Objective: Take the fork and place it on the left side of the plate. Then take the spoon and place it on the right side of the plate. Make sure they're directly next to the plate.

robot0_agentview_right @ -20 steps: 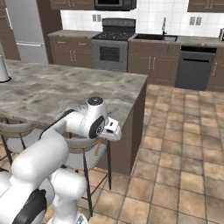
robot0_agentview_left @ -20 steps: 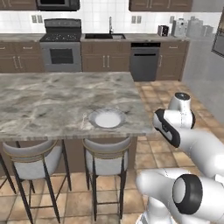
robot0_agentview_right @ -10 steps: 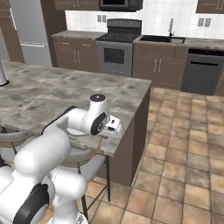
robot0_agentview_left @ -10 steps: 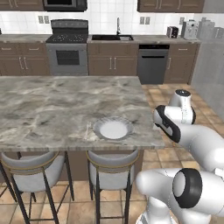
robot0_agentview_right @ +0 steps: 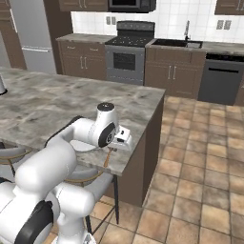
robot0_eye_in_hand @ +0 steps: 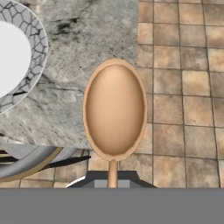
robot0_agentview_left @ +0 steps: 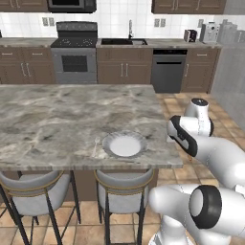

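My gripper (robot0_agentview_right: pixel 122 143) is shut on the thin handle of the brown wooden spoon (robot0_agentview_right: pixel 109 157), just off the island's near right corner. In the hand view the spoon's oval bowl (robot0_eye_in_hand: pixel 114 111) juts out from between the fingertips of the gripper (robot0_eye_in_hand: pixel 112 178), half over the marble and half over the tiled floor. The plate (robot0_agentview_left: pixel 109 143), white with a wide grey rim, lies on the island near its front edge, left of the hand. Its crackled rim (robot0_eye_in_hand: pixel 37 49) shows at the hand view's left, apart from the spoon. The fork lies just left of the plate.
The marble island's right edge (robot0_agentview_left: pixel 170 139) runs just beside the hand, with tiled floor (robot0_agentview_right: pixel 190 181) beyond it. Two padded stools (robot0_agentview_left: pixel 123 192) (robot0_agentview_left: pixel 33 190) are tucked under the front edge. A stove (robot0_agentview_left: pixel 74 57) and cabinets line the back wall.
The whole picture has shifted, so the base has driven and the island corner now sits closer. The gripper has stayed shut on the spoon throughout.
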You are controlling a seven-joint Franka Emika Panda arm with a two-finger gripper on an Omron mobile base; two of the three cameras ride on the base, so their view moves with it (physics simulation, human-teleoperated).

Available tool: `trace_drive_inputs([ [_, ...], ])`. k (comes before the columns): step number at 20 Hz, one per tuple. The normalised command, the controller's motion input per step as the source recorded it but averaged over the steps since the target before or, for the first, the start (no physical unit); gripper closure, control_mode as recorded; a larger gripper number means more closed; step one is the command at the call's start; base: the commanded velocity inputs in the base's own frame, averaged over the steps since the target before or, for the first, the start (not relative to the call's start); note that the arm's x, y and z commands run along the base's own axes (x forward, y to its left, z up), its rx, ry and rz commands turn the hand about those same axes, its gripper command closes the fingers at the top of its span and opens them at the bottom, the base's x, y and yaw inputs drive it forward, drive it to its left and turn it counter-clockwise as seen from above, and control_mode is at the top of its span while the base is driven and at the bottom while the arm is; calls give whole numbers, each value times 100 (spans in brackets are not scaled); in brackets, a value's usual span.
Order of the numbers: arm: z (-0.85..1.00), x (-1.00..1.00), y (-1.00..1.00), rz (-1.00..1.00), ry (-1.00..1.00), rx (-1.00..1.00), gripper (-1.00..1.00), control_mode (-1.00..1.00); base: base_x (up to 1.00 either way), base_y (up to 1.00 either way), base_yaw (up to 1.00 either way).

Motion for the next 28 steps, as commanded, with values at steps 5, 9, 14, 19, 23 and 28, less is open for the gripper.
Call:
trace_drive_inputs([
  [5, 0, 0, 0, 0, 0, 0, 100, 100, 0, 0, 0],
  [9, 0, 0, 0, 0, 0, 0, 100, 100, 0, 0, 0],
  [14, 0, 0, 0, 0, 0, 0, 100, 100, 0, 0, 0],
  [19, 0, 0, 0, 0, 0, 0, 100, 100, 0, 0, 0],
  [23, 0, 0, 0, 0, 0, 0, 100, 100, 0, 0, 0],
  [28, 0, 0, 0, 0, 0, 0, 100, 100, 0, 0, 0],
])
